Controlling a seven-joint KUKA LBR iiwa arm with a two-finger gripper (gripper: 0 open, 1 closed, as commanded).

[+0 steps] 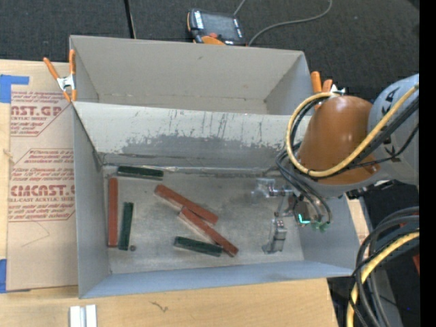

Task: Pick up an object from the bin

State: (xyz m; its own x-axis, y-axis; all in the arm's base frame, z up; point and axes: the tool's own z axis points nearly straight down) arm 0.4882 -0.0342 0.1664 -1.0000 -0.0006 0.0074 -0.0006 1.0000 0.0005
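Observation:
My gripper (pixel 276 237) hangs low over the bin's right side, close to the floor near the front right corner, with bare floor under it. Nearest to it on the left is a red-brown bar (pixel 211 233) lying diagonally, its lower end a short way from the gripper. A dark green bar (pixel 197 246) lies just in front of that one. A second red-brown bar (pixel 184 204) lies diagonally a little further back and left, touching the first.
Against the left wall a red-brown bar (pixel 112 212) and a dark green bar (pixel 126 225) lie side by side. Another dark green bar (pixel 139 173) lies along the back wall. The arm's orange cover and cables overhang the right rim.

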